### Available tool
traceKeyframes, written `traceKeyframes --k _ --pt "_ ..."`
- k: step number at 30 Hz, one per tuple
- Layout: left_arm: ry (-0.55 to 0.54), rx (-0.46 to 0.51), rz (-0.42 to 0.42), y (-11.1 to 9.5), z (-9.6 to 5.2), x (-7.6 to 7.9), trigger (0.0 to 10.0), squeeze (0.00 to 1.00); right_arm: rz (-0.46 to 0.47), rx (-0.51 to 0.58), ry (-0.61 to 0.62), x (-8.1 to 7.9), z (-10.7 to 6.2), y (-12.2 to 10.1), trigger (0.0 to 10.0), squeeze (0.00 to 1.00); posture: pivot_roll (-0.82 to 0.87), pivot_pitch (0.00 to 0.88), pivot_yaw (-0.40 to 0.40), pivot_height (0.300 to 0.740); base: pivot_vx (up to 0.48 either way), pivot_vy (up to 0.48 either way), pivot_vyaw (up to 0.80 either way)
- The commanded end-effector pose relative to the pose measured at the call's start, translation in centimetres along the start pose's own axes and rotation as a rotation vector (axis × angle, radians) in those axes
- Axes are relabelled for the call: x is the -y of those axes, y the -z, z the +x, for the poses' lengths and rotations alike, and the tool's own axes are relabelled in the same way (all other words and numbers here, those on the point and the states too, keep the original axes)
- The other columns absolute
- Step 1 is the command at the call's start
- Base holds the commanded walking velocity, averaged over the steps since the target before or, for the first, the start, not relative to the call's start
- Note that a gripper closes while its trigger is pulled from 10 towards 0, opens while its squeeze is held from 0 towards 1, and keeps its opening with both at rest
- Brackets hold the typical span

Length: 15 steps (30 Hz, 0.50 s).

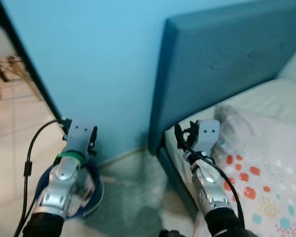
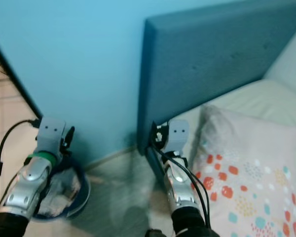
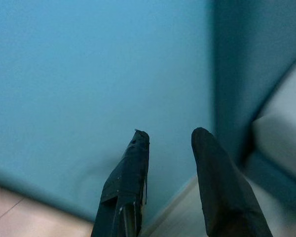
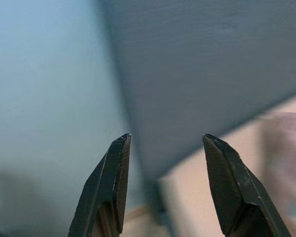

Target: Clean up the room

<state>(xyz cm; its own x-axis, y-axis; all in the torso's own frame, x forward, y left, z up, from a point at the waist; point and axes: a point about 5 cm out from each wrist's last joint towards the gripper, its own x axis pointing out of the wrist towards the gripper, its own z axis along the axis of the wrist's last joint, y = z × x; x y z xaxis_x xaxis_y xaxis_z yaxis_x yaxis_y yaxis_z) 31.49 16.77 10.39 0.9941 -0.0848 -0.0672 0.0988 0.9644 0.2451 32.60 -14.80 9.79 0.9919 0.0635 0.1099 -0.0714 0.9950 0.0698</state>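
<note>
Looked like a bedroom in a home. Showed a bed (image 1: 266, 101) with a tall blue padded headboard (image 1: 222, 59) set against a light blue wall (image 1: 98, 54). Carried pale sheets and a pillow (image 1: 266, 168) printed with red, orange and teal spots. Had pale tiled floor (image 1: 10, 143) on the left, with wooden chair legs (image 1: 2, 69) by a doorway, and a blue bin (image 1: 91, 190) standing near the wall.
</note>
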Motion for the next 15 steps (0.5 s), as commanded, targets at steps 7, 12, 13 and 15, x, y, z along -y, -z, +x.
traceKeyframes --k 7,12,13,15 --pt "0.001 -0.023 -0.007 0.61 -0.37 -0.30 10.0 0.00 0.017 -0.019 0.002 -0.15 -0.23 0.50 10.0 0.00 0.02 0.042 0.100 0.740 0.000 0.000 -0.78" --pt "0.005 -0.021 -0.010 0.56 -0.37 -0.28 10.0 0.00 0.026 -0.019 0.009 -0.03 -0.19 0.46 10.0 0.00 0.02 0.040 0.101 0.740 0.000 0.000 -0.79" --pt "0.007 -0.020 -0.011 0.54 -0.36 -0.28 10.0 0.00 0.032 -0.019 0.013 0.01 -0.16 0.44 10.0 0.00 0.02 0.039 0.101 0.740 0.000 0.000 -0.78" --pt "0.007 -0.020 -0.011 0.52 -0.34 -0.29 10.0 0.00 0.038 -0.018 0.016 0.04 -0.12 0.40 10.0 0.00 0.02 0.036 0.102 0.740 0.000 0.000 -0.78"
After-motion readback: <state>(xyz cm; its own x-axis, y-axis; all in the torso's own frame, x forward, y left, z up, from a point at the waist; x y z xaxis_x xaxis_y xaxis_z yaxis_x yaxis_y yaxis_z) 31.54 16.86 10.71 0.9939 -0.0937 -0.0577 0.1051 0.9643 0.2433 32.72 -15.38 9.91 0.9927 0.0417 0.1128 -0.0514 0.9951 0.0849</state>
